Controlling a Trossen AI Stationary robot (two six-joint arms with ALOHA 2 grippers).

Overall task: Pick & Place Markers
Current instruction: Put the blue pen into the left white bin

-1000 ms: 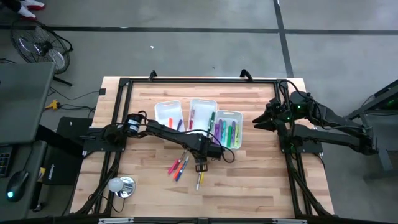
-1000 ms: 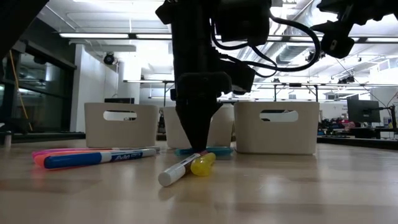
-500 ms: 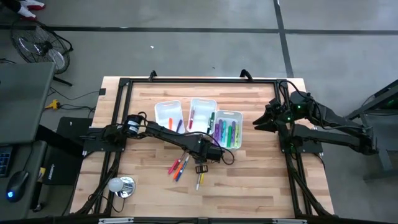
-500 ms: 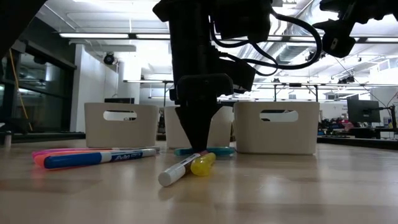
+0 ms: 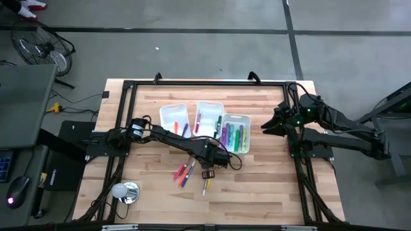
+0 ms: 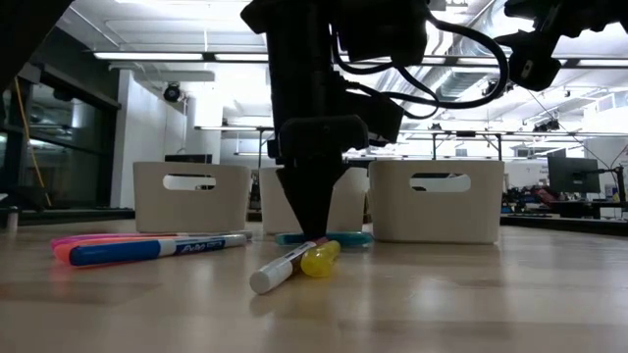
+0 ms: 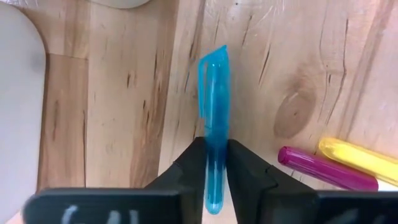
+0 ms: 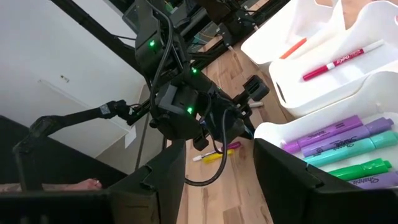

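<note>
A teal marker [image 7: 214,93] lies flat on the wooden table just in front of the bins, and my left gripper [image 7: 214,146] stands over it, shut on it; the high view shows that gripper [image 5: 207,173] near the table's middle. A yellow marker [image 7: 354,158] and a magenta one [image 7: 323,169] lie beside it. More markers [image 5: 184,172] lie loose to its left. Others lie in the three white bins [image 5: 207,126]. My right gripper [image 5: 266,125] hangs open above the table, right of the bins. My left gripper pinches the teal marker's barrel [image 7: 214,134], on the half away from its clipped cap, between its two fingers [image 7: 193,162]. The fingers come from above, pointing down, and lie across the marker. The marker [image 6: 324,238] rests level on the table.
Three white bins [image 6: 191,196] stand in a row behind the held marker. A blue and a pink marker [image 6: 147,247] lie to the left in the low view; a white-barrelled marker with a magenta cap and a yellow marker lie nearer. A round metal object [image 5: 126,190] sits near the table's near left corner.
My left gripper has closed slightly further on the teal marker, but otherwise kept still. The marker has stayed where it lay.
</note>
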